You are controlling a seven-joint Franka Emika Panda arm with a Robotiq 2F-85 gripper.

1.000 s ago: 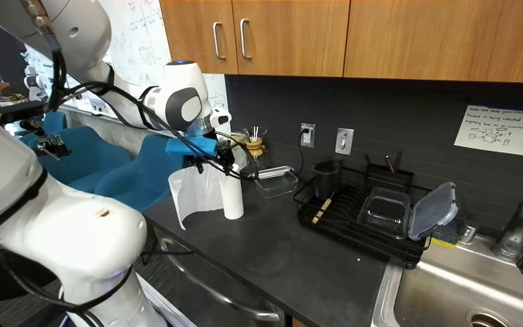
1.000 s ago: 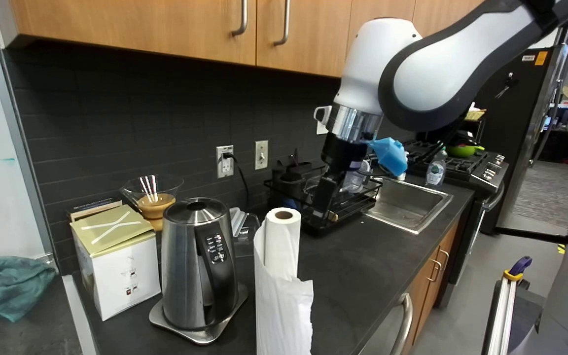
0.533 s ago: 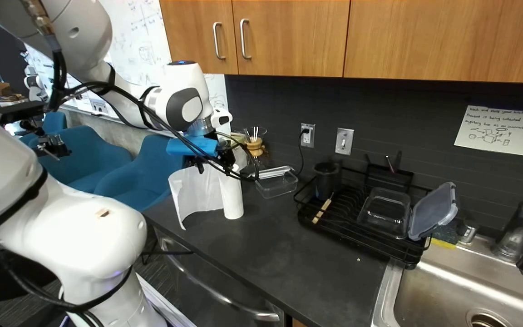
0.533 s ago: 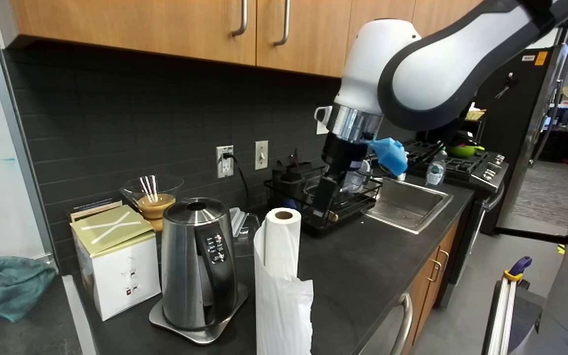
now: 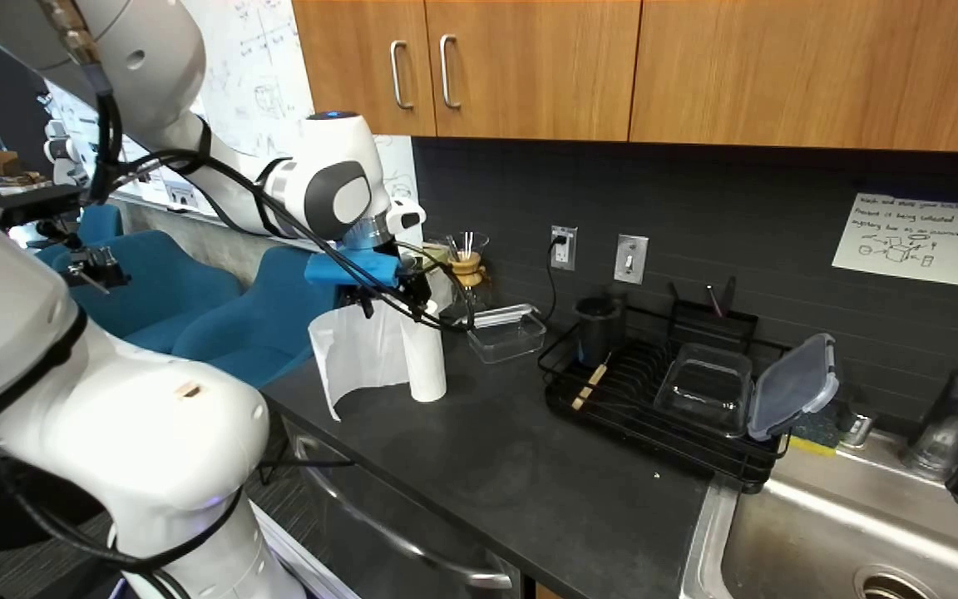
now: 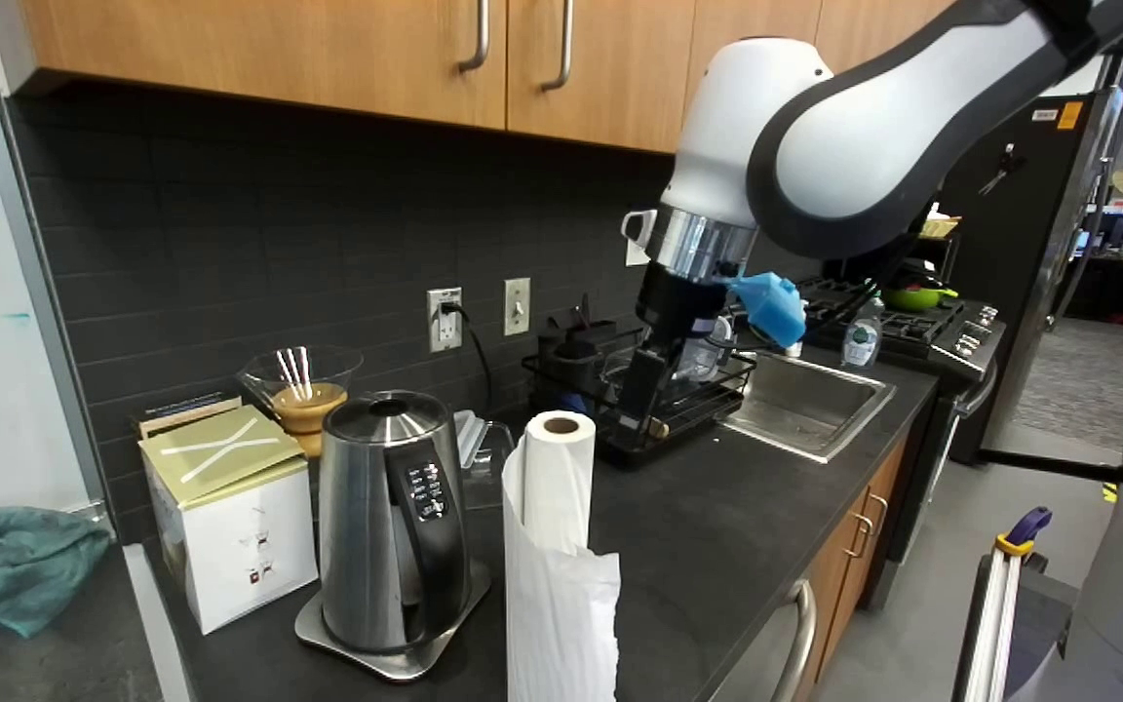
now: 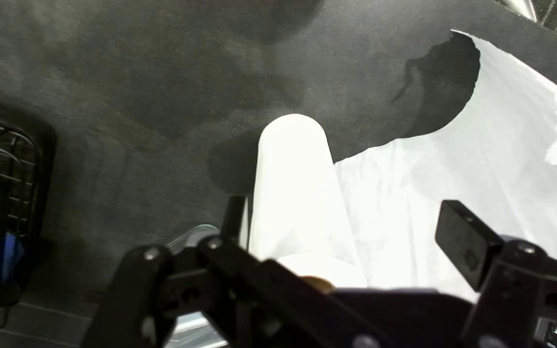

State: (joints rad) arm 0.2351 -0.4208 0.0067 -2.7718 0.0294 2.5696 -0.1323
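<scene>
1. Hanging above the counter, gripper has its jaws spread wide; in wrist view the paper roll shows btwn the fingers, right by one of them.
2. Roll stands upright on the counter; loose sheet trails off it, showing past the other finger.
3. Nearby: kettle on its base just beside the roll, box next to that, glass jug w/ sticks behind.
4. Clear tub near the roll, wall side; dish rack w/ black cup & gray lid, then sink, farther along.
5. In the way: cables cross in front of gripper + roll top in an exterior view.
6. Hidden: finger links cover much of roll's top in wrist view; brown core only partly shows, tub mostly blocked too.
7. Cut off: roll's lower end, at bottom edge of an exterior view.
8. Hard to make out: fingertips blend w/ dark rack in an exterior view; can't tell if finger & roll touch.
</scene>
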